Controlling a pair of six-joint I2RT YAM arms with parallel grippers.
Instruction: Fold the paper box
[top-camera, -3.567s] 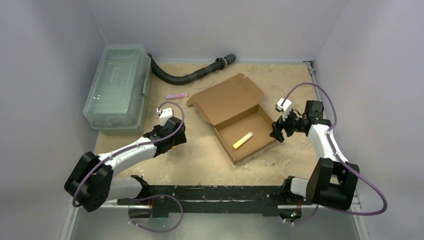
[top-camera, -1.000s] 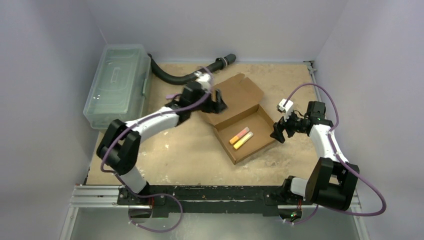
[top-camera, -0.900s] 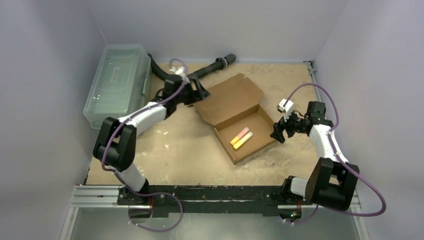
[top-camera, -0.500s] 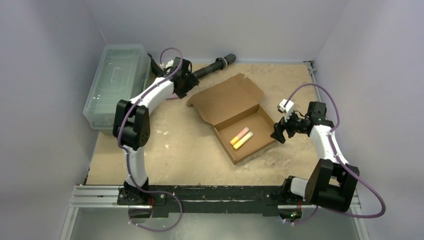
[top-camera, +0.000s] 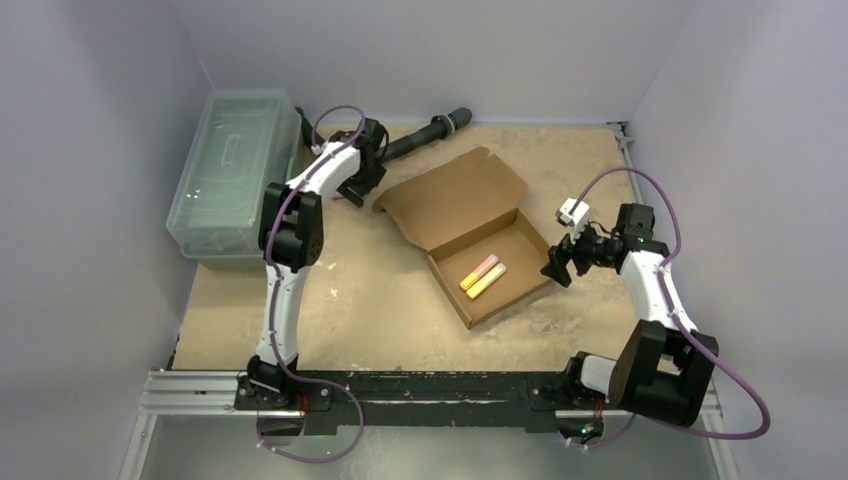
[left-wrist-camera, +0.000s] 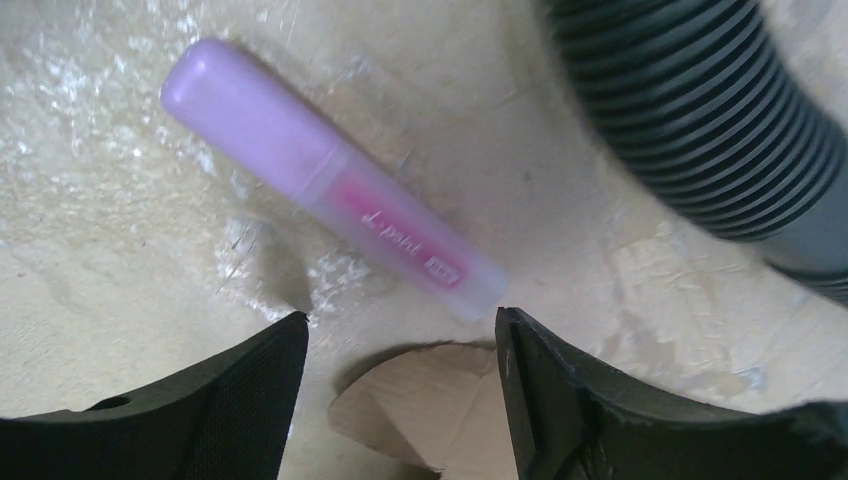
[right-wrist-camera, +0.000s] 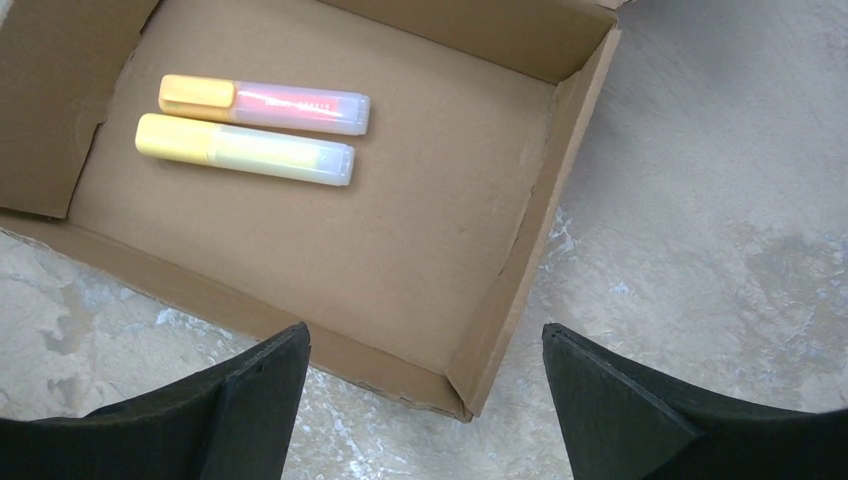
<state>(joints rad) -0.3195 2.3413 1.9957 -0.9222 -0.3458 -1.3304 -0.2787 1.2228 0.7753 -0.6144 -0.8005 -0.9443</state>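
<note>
The box (top-camera: 470, 240) is sitting open mid-table, lid standing open toward the far left, 2 markers (right-wrist-camera: 255, 125) in its tray. Folding seems to be waiting on packing: the left gripper (left-wrist-camera: 400, 345), jaws wide and empty, is hovering over a purple marker (left-wrist-camera: 330, 235) near the hose (left-wrist-camera: 700, 120). Next it is needing to drop and straddle the barrel, probably turning the wrist, since the marker is lying slantwise. The right gripper (right-wrist-camera: 425, 350), jaws wide and empty, is waiting at the tray's right corner. The tan table (top-camera: 380, 300) is looking mottled; pale walls (top-camera: 430, 50) are enclosing 3 sides, a clear bin (top-camera: 235, 170) standing far left.
</note>
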